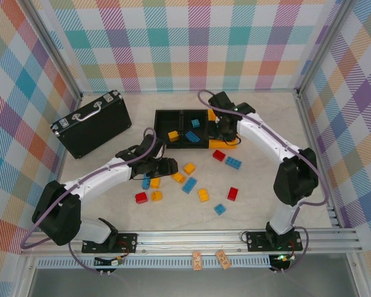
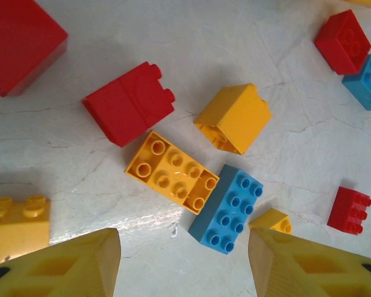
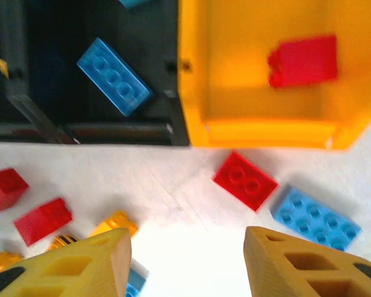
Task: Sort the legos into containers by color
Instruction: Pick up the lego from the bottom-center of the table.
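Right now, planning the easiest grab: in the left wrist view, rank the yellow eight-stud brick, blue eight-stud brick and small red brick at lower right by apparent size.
1. yellow eight-stud brick and blue eight-stud brick: about alike, so unranked.
2. small red brick: clearly smallest, though it may lie farther from the camera.

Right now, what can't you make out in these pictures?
Top view: the inside of the orange bin, covered by the right arm.
Left wrist view: the top-left red brick, cut off by the corner.
Right wrist view: a blue brick, cut off by the top edge.
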Robot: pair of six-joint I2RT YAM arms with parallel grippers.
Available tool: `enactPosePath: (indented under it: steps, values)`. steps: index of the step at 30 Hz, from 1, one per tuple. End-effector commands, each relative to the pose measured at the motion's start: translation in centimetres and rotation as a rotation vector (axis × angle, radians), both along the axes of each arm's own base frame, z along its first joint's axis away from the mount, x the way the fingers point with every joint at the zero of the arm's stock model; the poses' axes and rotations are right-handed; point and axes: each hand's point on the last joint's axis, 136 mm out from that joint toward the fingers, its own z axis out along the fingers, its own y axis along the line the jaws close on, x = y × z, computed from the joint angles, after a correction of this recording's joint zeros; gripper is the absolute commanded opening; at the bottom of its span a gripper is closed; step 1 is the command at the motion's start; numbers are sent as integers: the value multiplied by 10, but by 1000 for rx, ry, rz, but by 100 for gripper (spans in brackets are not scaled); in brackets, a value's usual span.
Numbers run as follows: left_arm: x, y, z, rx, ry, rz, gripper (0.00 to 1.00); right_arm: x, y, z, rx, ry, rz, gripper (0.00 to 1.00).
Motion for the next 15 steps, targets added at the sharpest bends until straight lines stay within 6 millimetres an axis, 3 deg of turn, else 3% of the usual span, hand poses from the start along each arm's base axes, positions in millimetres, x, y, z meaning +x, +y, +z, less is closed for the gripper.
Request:
enactPosePath:
  steps: [1,10,15]
  values:
    - [-5,-17,10,-47,-18,-99,57,-27,-15,-3,5,19,-52,52]
    - [-23,-39,5,-73,-5,-226,57,-105,-64,-56,-67,188,-190,57]
    - [-28,-47,-1,-55,1,-256,57,-139,-72,-83,-87,272,-226,60]
